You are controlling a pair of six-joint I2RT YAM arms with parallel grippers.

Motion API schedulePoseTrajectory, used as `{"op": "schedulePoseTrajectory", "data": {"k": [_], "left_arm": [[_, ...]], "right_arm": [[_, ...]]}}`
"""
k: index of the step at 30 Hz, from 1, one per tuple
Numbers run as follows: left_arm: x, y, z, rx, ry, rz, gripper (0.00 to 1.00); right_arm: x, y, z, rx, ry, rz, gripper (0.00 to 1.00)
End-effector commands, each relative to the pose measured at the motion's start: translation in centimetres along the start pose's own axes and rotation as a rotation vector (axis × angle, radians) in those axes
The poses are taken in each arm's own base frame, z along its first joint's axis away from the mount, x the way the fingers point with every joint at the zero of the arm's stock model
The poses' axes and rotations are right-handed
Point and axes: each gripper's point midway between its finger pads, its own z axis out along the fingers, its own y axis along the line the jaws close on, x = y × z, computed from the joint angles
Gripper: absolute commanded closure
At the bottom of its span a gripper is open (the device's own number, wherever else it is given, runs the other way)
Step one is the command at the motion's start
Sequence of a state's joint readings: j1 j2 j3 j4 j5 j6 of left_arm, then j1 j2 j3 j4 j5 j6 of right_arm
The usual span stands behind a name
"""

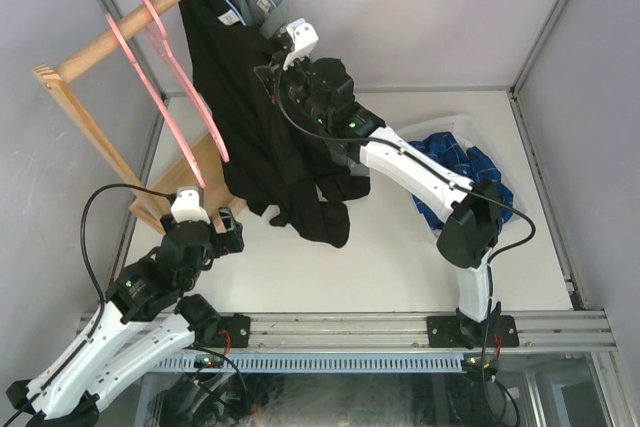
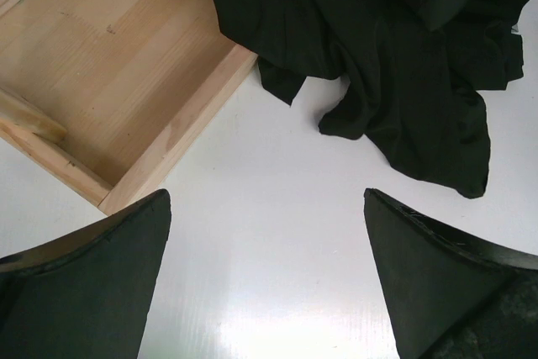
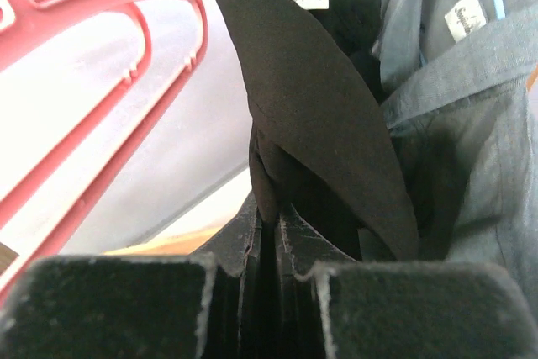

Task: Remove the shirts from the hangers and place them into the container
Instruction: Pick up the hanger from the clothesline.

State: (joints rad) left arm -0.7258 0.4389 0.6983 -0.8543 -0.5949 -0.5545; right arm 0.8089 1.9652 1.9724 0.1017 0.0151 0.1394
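Our right gripper [image 3: 267, 241] is clamped on the black shirt [image 3: 311, 115] near its collar.
The shirt hangs beside the grey shirt [image 3: 471, 124], near a pink hanger [image 3: 126, 81]. Our left gripper [image 2: 267, 275] gapes wide by the wooden rack [image 2: 109, 65]. The blue plaid shirt [image 1: 470, 162] fills the container [image 1: 455, 120].
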Motion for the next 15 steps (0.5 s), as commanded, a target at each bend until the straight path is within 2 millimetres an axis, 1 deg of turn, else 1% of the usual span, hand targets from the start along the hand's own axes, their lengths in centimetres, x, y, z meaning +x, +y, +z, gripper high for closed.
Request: {"op": "schedulePoseTrajectory", "data": {"k": [1,4,6,8,10,12,14,15], "left_arm": [[-1.8,-0.6,-0.4,0.018,-0.039,-0.019,0.0],[-1.8,-0.5,-0.4,0.015,-0.041,-0.019,0.0],[-1.9,-0.4,-0.5,0.015,-0.045,-0.023,0.0],[-1.9,-0.4,-0.5,0.016,-0.047,-0.025,0.0],[-1.9,-0.5,-0.5,0.02,-0.047,-0.026,0.0],[-1.8,-0.6,-0.4,0.022,-0.043,-0.023,0.0],[-1.8,-0.6,-0.4,0.02,-0.038,-0.019,0.0],[-1.8,-0.6,-0.4,0.02,-0.038,-0.018,0.0]], "right_arm": [[-11.0,2.4,-2.6,-0.039,-0.292,0.026,1.0],[-11.0,1.8,-3.6,0.013,-0.271,0.034,1.0],[-11.1,1.1,-4.6,0.052,-0.251,0.041,1.0],[-11.4,0.9,-5.6,0.068,-0.233,0.031,1.0],[-11.4,1.5,-6.6,0.029,-0.204,-0.003,1.0],[-10.6,2.2,-7.6,-0.015,-0.158,-0.033,1.0],[-8.9,2.6,-8.9,-0.047,-0.082,-0.024,1.0],[-8.0,2.7,-9.8,-0.058,-0.039,-0.014,1.0]]}}
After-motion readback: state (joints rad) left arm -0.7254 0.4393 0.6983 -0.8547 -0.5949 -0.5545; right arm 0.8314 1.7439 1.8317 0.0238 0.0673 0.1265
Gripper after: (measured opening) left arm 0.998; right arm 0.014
